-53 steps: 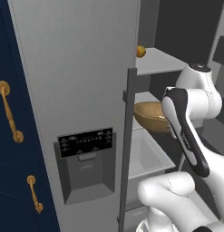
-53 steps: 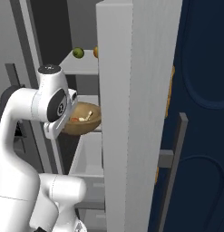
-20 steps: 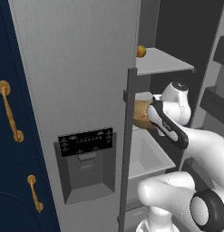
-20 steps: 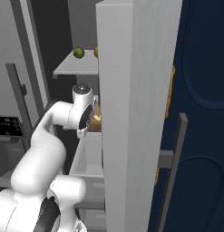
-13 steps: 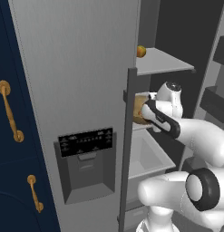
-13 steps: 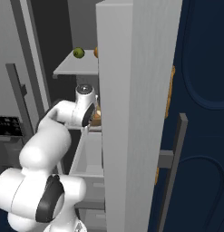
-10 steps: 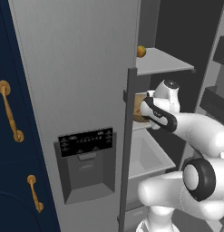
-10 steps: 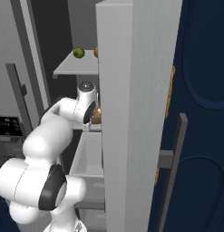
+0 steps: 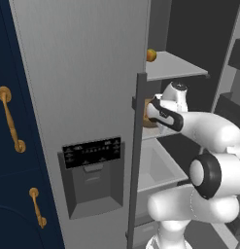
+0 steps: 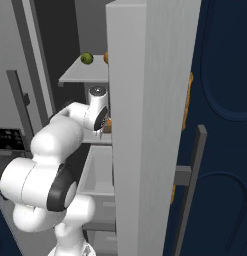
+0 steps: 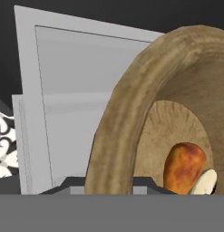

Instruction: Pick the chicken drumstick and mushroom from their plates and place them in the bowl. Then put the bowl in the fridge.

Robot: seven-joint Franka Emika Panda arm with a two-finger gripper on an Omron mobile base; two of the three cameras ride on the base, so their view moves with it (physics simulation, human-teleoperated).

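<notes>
Inside the tall grey stainless fridge (image 9: 82, 97), the deep tan wooden bowl (image 11: 131, 104) carries the golden-brown chicken drumstick (image 11: 183, 166) and pale mushroom (image 11: 204, 182); the white arm's gripper (image 9: 151, 109) points downward, fingers pinching the bowl's rim.

From behind the arm on its left, one camera looks forward past the tall grey stainless fridge (image 9: 82, 97) door's face. The other, behind right, faces the open second door's edge. Both share the light grey shelves (image 10: 85, 75). The hand camera sits very close to the deep wooden bowl (image 11: 131, 99).
</notes>
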